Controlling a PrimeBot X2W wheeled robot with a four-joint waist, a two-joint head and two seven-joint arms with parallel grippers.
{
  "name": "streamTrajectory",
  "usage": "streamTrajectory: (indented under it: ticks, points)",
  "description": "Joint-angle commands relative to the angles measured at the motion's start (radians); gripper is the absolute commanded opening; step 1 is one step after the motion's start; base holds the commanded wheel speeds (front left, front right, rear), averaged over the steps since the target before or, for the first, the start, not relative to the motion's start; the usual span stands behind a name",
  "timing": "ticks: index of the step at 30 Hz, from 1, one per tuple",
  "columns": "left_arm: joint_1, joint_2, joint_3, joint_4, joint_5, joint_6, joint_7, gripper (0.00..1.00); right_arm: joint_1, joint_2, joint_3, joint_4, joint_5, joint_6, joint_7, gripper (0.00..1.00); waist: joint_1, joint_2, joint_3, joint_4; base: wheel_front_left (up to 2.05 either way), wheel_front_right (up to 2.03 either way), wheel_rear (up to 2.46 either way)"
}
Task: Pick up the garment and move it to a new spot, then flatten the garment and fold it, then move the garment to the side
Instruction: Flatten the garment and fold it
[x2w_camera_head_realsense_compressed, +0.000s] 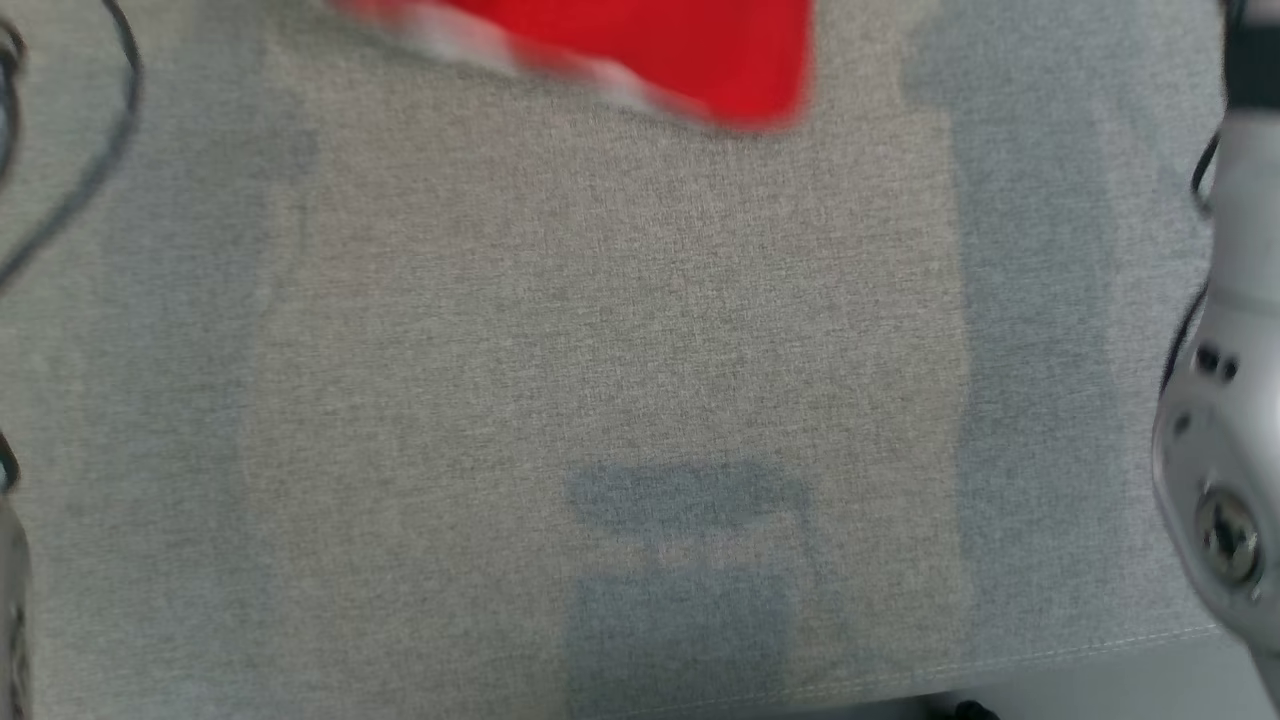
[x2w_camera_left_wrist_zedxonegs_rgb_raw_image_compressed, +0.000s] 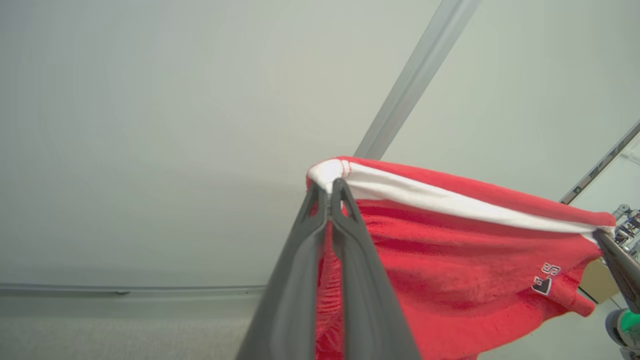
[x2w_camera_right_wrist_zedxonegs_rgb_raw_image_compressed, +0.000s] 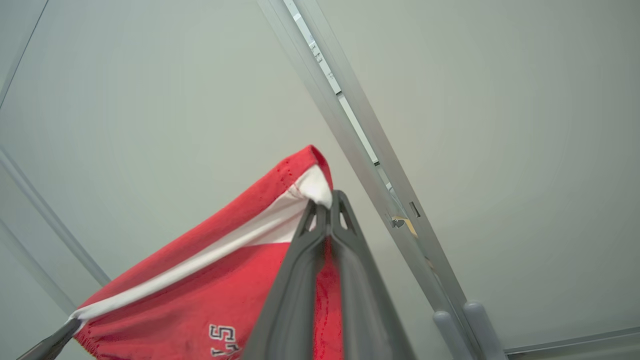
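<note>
Pinching the red garment (x2w_camera_left_wrist_zedxonegs_rgb_raw_image_compressed: 450, 260) by its white band (x2w_camera_left_wrist_zedxonegs_rgb_raw_image_compressed: 450, 199), my left fingers (x2w_camera_left_wrist_zedxonegs_rgb_raw_image_compressed: 338, 187) are closed tight on one corner, the cloth squeezed between the tips. My right fingers (x2w_camera_right_wrist_zedxonegs_rgb_raw_image_compressed: 339, 199) are clamped the same way on the opposite corner of that band. Between the two grips the band stretches nearly taut and the red cloth falls away from it, with a small dark-and-white lettered mark (x2w_camera_left_wrist_zedxonegs_rgb_raw_image_compressed: 547, 277) nearer my right fingers' end.

From the head view the garment is a blurred red patch with a pale edge at the top, over the grey cloth-covered worktop (x2w_camera_head_realsense_compressed: 600, 330); I cannot tell whether its lower edge touches the cloth. My pale right forearm (x2w_camera_head_realsense_compressed: 1225, 430) stands at that view's right edge, and dark cables (x2w_camera_head_realsense_compressed: 100, 150) run at the left.

Beyond the garment are a plain pale wall (x2w_camera_left_wrist_zedxonegs_rgb_raw_image_compressed: 150, 125) and a grey rail (x2w_camera_left_wrist_zedxonegs_rgb_raw_image_compressed: 415, 80).
</note>
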Motion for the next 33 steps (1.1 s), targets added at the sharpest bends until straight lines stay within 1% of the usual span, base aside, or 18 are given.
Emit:
streamTrajectory:
  ticks: [1, 2, 3, 4, 5, 6, 8, 9, 11, 14, 17, 20, 22, 24, 26, 29, 31, 33]
  points:
    - [-0.073, -0.019, 0.0, 0.058, 0.032, -0.047, -0.084, 0.0, -0.089, -0.003, -0.027, 0.046, -0.031, -0.002, -0.092, 0.0, -0.0003, 0.0, 0.103, -0.012, 0.0, 0.0, 0.0]
    - [-0.107, -0.034, 0.004, 0.098, 0.044, -0.082, -0.153, 0.0, -0.135, 0.003, -0.038, 0.085, -0.046, -0.002, -0.15, 0.0, -0.0003, 0.0, 0.113, -0.011, 0.0, 0.0, 0.0]
    - [-0.107, -0.034, 0.004, 0.098, 0.044, -0.082, -0.153, 0.0, -0.135, 0.003, -0.038, 0.085, -0.046, -0.002, -0.15, 0.0, -0.0003, 0.0, 0.113, -0.011, 0.0, 0.0, 0.0]
    - [-0.129, -0.045, -0.002, 0.142, 0.054, -0.118, -0.2, 0.0, -0.165, 0.008, -0.025, 0.122, -0.05, -0.002, -0.185, 0.0, -0.0003, 0.0, 0.117, -0.009, 0.0, 0.0, 0.0]
    - [-0.142, -0.054, -0.017, 0.176, 0.062, -0.162, -0.234, 0.0, -0.183, 0.013, 0.008, 0.151, -0.026, -0.002, -0.205, 0.0, -0.0003, 0.0, 0.119, -0.005, 0.0, 0.0, 0.0]
    - [-0.153, -0.069, -0.023, 0.209, 0.06, -0.193, -0.268, 0.0, -0.191, 0.015, 0.035, 0.182, 0.01, -0.002, -0.214, 0.0, -0.0003, 0.0, 0.121, -0.001, 0.0, 0.0, 0.0]
    - [-0.134, -0.071, -0.054, 0.255, 0.057, -0.232, -0.303, 0.0, -0.172, 0.014, 0.102, 0.214, 0.027, -0.001, -0.211, 0.0, -0.0003, 0.0, 0.128, -0.002, 0.0, 0.0, 0.0]
    - [-0.115, -0.063, -0.07, 0.274, 0.06, -0.242, -0.32, 0.0, -0.148, 0.01, 0.119, 0.231, 0.034, -0.001, -0.205, 0.0, -0.0003, 0.0, 0.134, -0.003, 0.0, 0.0, 0.0]
    - [-0.059, -0.059, -0.107, 0.295, 0.031, -0.253, -0.339, 0.0, -0.088, 0.0, 0.157, 0.246, 0.053, -0.001, -0.183, 0.0, -0.0003, 0.0, 0.145, -0.006, 0.0, 0.0, 0.0]
    - [0.043, -0.035, -0.167, 0.261, -0.049, -0.255, -0.386, 0.0, 0.036, -0.039, 0.222, 0.205, 0.129, -0.001, -0.137, 0.0, -0.0003, 0.0, 0.148, -0.007, 0.0, 0.0, 0.0]
    - [0.173, 0.008, -0.22, 0.198, -0.137, -0.255, -0.439, 0.0, 0.187, -0.111, 0.284, 0.098, 0.248, -0.001, -0.09, 0.0, -0.0003, 0.0, 0.134, -0.01, 0.0, 0.0, 0.0]
    - [0.306, 0.053, -0.271, 0.116, -0.205, -0.255, -0.488, 0.0, 0.361, -0.199, 0.327, -0.038, 0.372, -0.001, -0.052, 0.0, -0.0003, 0.0, 0.103, -0.01, 0.0, 0.0, 0.0]
    - [0.395, 0.096, -0.306, 0.054, -0.228, -0.255, -0.527, 0.0, 0.478, -0.26, 0.337, -0.127, 0.448, -0.001, -0.038, 0.0, -0.0003, 0.0, 0.076, -0.01, 0.0, 0.0, 0.0]
    - [0.49, 0.117, -0.336, 0.004, -0.251, -0.254, -0.561, 0.0, 0.592, -0.311, 0.342, -0.196, 0.5, -0.001, -0.046, 0.0, -0.0003, 0.0, 0.04, -0.007, 0.0, 0.0, 0.0]
    - [0.577, 0.144, -0.357, -0.043, -0.248, -0.254, -0.59, 0.0, 0.703, -0.358, 0.351, -0.246, 0.537, -0.001, -0.052, 0.0, -0.0003, 0.0, -0.001, -0.005, 0.0, 0.0, 0.0]
    - [0.726, 0.15, -0.369, -0.104, -0.251, -0.254, -0.615, 0.0, 0.851, -0.41, 0.36, -0.315, 0.585, -0.001, -0.073, 0.0, -0.0003, 0.0, -0.065, -0.002, 0.0, 0.0, 0.0]
    - [0.84, 0.134, -0.357, -0.151, -0.27, -0.254, -0.621, 0.0, 0.956, -0.442, 0.364, -0.359, 0.62, -0.001, -0.086, 0.0, -0.0003, 0.0, -0.108, 0.0, 0.0, 0.0, 0.0]
    - [0.958, 0.127, -0.342, -0.197, -0.264, -0.254, -0.625, 0.0, 1.06, -0.48, 0.36, -0.407, 0.648, -0.001, -0.099, 0.0, -0.0003, 0.0, -0.143, 0.001, 0.0, 0.0, 0.0]
